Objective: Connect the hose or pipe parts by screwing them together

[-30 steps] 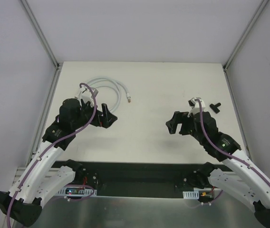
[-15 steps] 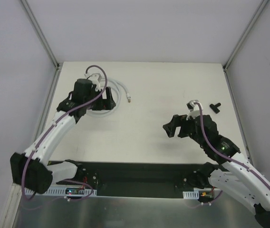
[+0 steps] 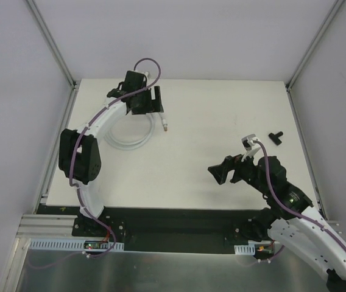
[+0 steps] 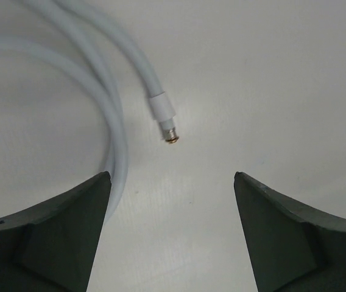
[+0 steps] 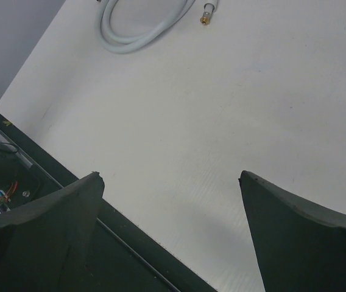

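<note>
Left tool (image 4: 171, 177): jaws wide apart, nothing held, hovering over the desk (image 4: 270, 73) toward its far-left corner. The metal end fitting (image 4: 171, 135) of the white hose (image 4: 117, 131) lies on the desk just ahead of the gap, centred and untouched; the rest of it loops off left.

Right tool (image 5: 171, 176): wide open, empty, toward the near-right corner. The black T-connector (image 3: 276, 135) sits by the right edge, apart from both tools.

Step, as judged: reaching for the hose end. Next: lower, then close on the hose just behind the fitting.

White flexible hose (image 3: 133, 145) lies coiled flat in a loop near the counter's (image 3: 222, 109) far-left corner, its brass-tipped end fitting (image 4: 170, 132) lying free, while the small black T-shaped connector (image 3: 276, 135) lies well apart by the right edge.
</note>
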Controlling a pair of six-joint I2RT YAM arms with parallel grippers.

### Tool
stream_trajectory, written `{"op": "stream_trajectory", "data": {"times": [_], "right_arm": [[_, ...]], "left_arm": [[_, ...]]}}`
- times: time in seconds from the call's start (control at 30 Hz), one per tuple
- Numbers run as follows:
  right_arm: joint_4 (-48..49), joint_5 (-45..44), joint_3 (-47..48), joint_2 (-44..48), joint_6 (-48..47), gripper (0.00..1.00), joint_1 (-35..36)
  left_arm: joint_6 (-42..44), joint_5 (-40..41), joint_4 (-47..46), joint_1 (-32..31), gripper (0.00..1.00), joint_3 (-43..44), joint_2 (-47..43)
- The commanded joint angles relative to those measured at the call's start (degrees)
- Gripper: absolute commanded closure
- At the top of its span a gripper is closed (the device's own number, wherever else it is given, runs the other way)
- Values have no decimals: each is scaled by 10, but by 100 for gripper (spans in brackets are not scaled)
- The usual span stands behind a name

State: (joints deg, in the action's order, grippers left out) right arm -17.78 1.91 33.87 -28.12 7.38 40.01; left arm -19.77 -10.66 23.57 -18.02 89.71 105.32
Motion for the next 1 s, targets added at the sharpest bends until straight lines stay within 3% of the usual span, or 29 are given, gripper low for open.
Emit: {"op": "stream_trajectory", "data": {"times": [0.0, 0.07, 0.17, 0.33, 0.53, 0.8, 0.97], "right_arm": [[22, 20, 1, 6, -19, 3, 1], [22, 24, 1, 5, -20, 3, 1], [20, 36, 1, 6, -25, 3, 0], [10, 46, 2, 7, -39, 3, 0], [-14, 41, 14, 4, -57, 3, 1], [-16, 40, 4, 22, -54, 3, 0], [-9, 44, 1, 25, -46, 3, 1]], "left_arm": [[-78, 54, 16, -41, 22, 85, 60], [-105, 83, 30, -43, 29, 113, 87], [-140, 103, 46, -47, 30, 139, 127], [-125, 136, 53, -73, 30, 194, 184], [-148, 178, 63, -72, 32, 204, 223], [-107, 193, 81, -82, 39, 257, 274], [-69, 274, 138, -105, 42, 314, 311]]}}
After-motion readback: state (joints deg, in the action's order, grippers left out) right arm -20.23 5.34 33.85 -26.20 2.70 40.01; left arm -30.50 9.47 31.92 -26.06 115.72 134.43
